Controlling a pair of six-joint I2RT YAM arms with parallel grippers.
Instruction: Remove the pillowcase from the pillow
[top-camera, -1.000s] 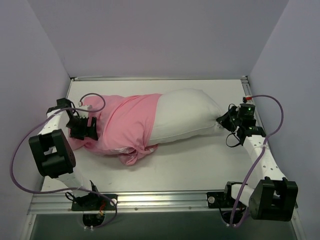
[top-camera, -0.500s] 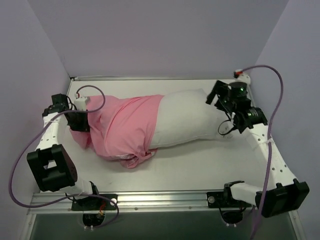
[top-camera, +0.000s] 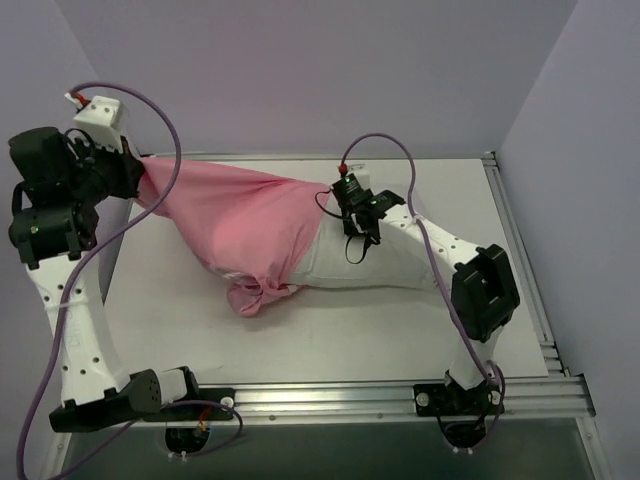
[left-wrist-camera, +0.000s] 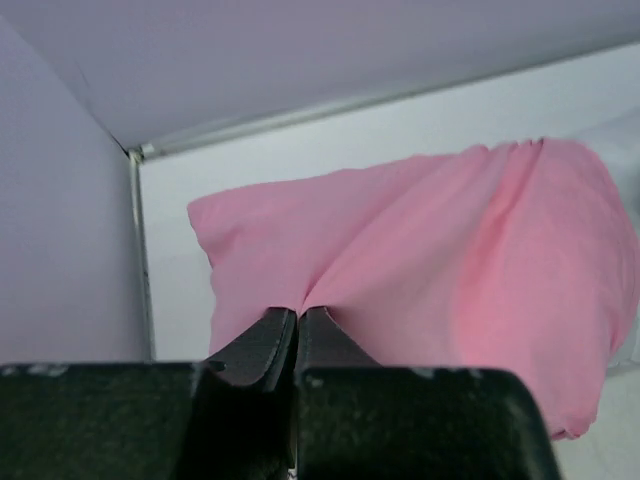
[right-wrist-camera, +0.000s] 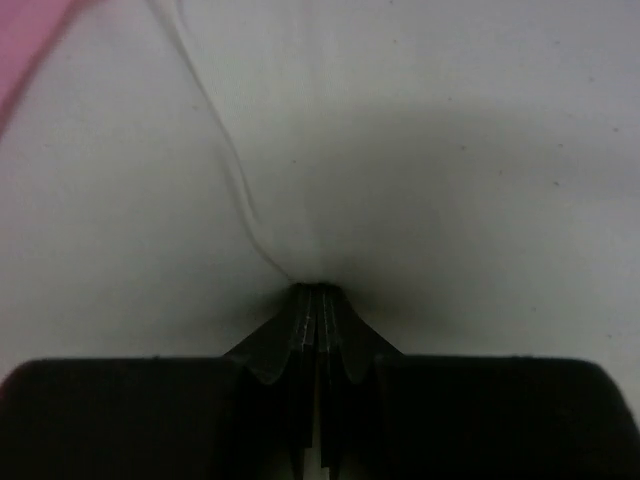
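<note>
The pink pillowcase (top-camera: 240, 215) covers the left part of the white pillow (top-camera: 340, 265) and is stretched up toward the far left corner. My left gripper (top-camera: 135, 180) is raised there, shut on a pinch of the pillowcase's closed end. In the left wrist view the pillowcase (left-wrist-camera: 420, 250) fans out from the shut left gripper (left-wrist-camera: 297, 312). My right gripper (top-camera: 362, 235) bears down on the pillow just right of the pillowcase's mouth. In the right wrist view the right gripper (right-wrist-camera: 318, 290) is shut, with a crease of the pillow (right-wrist-camera: 450, 150) running into its tips.
The white table (top-camera: 400, 330) is boxed in by lilac walls (top-camera: 300, 70) at the back and both sides. A bunched fold of the pillowcase (top-camera: 255, 297) hangs toward the near side. Purple cables (top-camera: 170, 120) loop from both arms.
My left gripper closed on the pillowcase's end and rose to the far left, pulling the fabric taut. My right gripper left the pillow's right end, moved to its middle and shut.
</note>
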